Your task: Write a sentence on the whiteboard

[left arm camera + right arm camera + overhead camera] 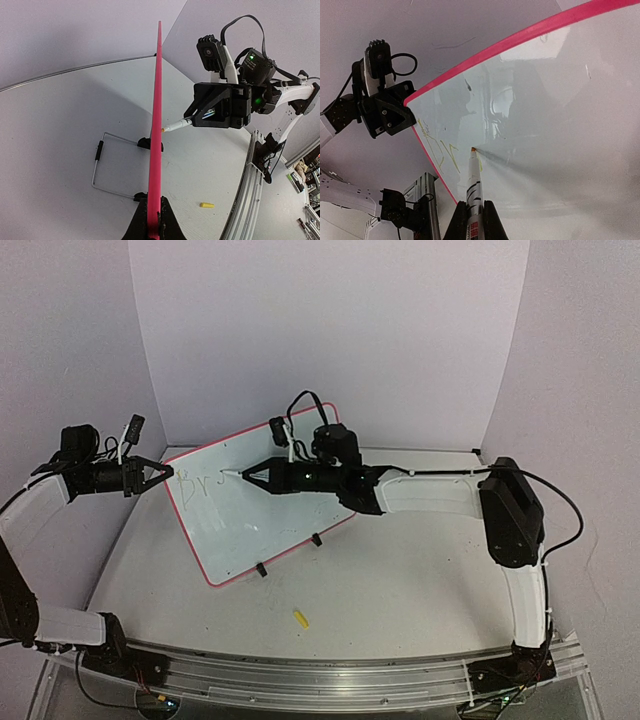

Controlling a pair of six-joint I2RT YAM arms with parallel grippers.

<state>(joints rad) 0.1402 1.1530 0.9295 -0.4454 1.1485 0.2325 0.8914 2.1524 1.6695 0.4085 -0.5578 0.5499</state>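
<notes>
The right gripper (252, 474) is clamped on a marker (232, 475) whose tip touches the whiteboard (270, 530) just ahead, beside yellowish strokes (200, 483). Beyond those, the left gripper (160, 472) pinches the board's pink edge, probably steadying it against writing pressure.

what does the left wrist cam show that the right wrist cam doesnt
Only the left wrist view: the whiteboard edge-on, the wire stand behind it, and a yellow cap lying on the marker's side. Only the right wrist view: the board's face with yellow marks, and the left gripper seen from outside at its edge. Both: the pink border and the marker, tip at the board, held by the right gripper.
</notes>
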